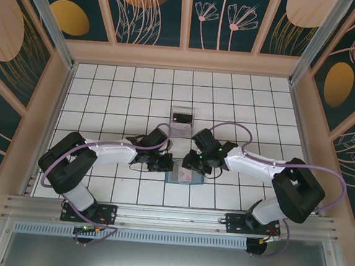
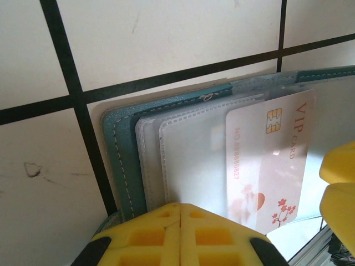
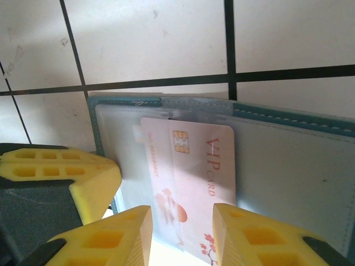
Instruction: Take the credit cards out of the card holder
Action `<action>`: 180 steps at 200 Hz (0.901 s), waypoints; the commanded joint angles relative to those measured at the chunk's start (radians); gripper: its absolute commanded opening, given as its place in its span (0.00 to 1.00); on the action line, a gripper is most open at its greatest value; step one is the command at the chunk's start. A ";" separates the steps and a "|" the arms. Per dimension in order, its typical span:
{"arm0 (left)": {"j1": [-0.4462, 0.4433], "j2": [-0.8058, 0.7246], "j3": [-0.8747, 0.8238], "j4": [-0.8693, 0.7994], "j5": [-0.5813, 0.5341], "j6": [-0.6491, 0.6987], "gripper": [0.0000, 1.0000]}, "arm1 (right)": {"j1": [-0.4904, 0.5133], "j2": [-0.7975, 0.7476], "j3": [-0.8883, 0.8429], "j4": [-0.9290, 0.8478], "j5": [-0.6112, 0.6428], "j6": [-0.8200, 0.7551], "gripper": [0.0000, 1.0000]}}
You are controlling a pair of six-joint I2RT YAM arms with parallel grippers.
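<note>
Risk: whitish glossy VIP credit card sticks in clear pocket, so flat slate-blue bifold card holder drags along if hold slips. Thin card could also bend or skid off yellow fingers.

Card holder lies open on white tiled table, between both grippers.

Left gripper fully closed at holder's edge; pinching or pressing, cannot tell.

Right gripper partly open, straddling card's free end; no firm grip evident.

Count: one card holder, one whitish card in it, one clear plastic box holding one dark flat item and at least one pale card, two grippers.
</note>
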 commanded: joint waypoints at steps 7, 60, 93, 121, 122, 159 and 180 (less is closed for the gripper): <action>-0.005 0.012 0.013 -0.048 -0.023 0.017 0.06 | -0.020 -0.032 -0.054 0.024 -0.009 0.010 0.32; -0.004 0.008 0.015 -0.062 -0.029 0.024 0.00 | -0.041 -0.035 -0.131 0.138 -0.068 -0.015 0.27; -0.005 0.011 0.013 -0.063 -0.028 0.023 0.00 | -0.049 -0.046 -0.162 0.183 -0.094 -0.024 0.24; -0.006 0.014 0.022 -0.070 -0.029 0.024 0.00 | -0.066 -0.050 -0.198 0.235 -0.127 -0.026 0.23; -0.006 0.014 0.022 -0.071 -0.029 0.024 0.00 | -0.067 -0.050 -0.199 0.237 -0.128 -0.027 0.23; -0.006 0.016 0.028 -0.080 -0.030 0.026 0.00 | -0.088 -0.061 -0.245 0.320 -0.182 -0.025 0.23; -0.005 0.017 0.032 -0.084 -0.030 0.026 0.00 | -0.097 -0.065 -0.273 0.366 -0.208 -0.028 0.23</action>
